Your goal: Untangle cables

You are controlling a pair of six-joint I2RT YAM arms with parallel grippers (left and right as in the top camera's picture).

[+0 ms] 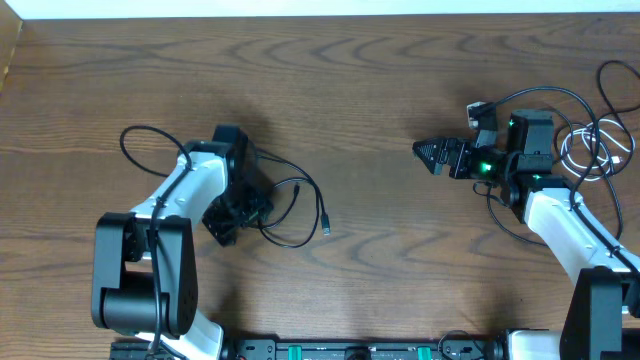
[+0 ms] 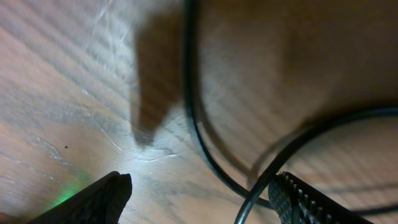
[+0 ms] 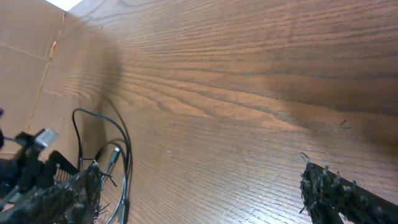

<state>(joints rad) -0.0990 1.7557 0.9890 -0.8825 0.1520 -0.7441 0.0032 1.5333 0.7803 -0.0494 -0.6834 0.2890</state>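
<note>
A thin black cable [image 1: 290, 185] lies looped on the wooden table at the left, with a plug end [image 1: 326, 229] to its right. My left gripper [image 1: 238, 213] sits low over this cable. In the left wrist view the gripper [image 2: 202, 190] is open and two strands of the black cable [image 2: 198, 124] cross close to the right finger. A white coiled cable [image 1: 588, 150] and another black cable [image 1: 612, 88] lie at the far right, partly behind my right arm. My right gripper [image 1: 432, 154] is open and empty, apart from those cables. In the right wrist view the gripper [image 3: 199, 186] is over bare wood, with the black cable [image 3: 124, 149] far off.
The table's far edge [image 1: 320, 16] runs along the top. A cardboard wall [image 1: 8, 45] stands at the far left. The robot's own black wires run along the right arm [image 1: 560, 215].
</note>
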